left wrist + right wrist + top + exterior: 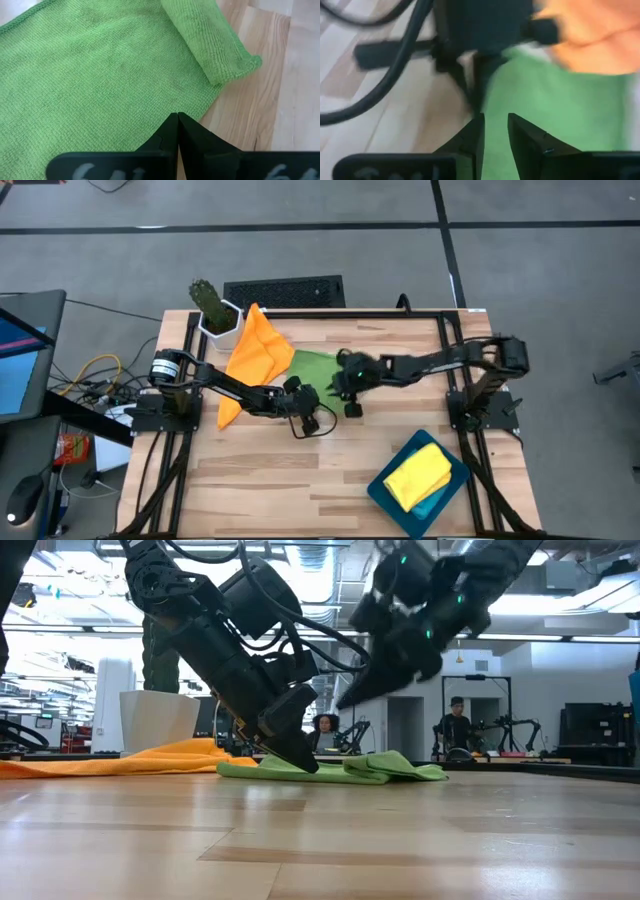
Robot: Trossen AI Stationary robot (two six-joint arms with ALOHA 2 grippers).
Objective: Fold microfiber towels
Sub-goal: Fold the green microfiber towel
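The green towel lies spread on the table's middle, one corner rolled over on itself. It also shows in the low view. My left gripper is shut, its tips down on the towel near one edge. My right gripper is slightly open and empty, in the air above the towel, close to my left one. The orange towel lies spread at the far left, touching the green one. The yellow towel lies folded on the teal tray, over a light blue one. My left gripper presses its shut fingertips down on the green towel's flat single layer, just inside its edge. The fingers slant down from the table's left side. The towel lies flat on the table under them. Whether any cloth is pinched between the tips does not show.
A white pot with a cactus stands at the far left corner beside the orange towel. The teal tray sits at the near right corner. Bare wood lies between the towels and the near edge.
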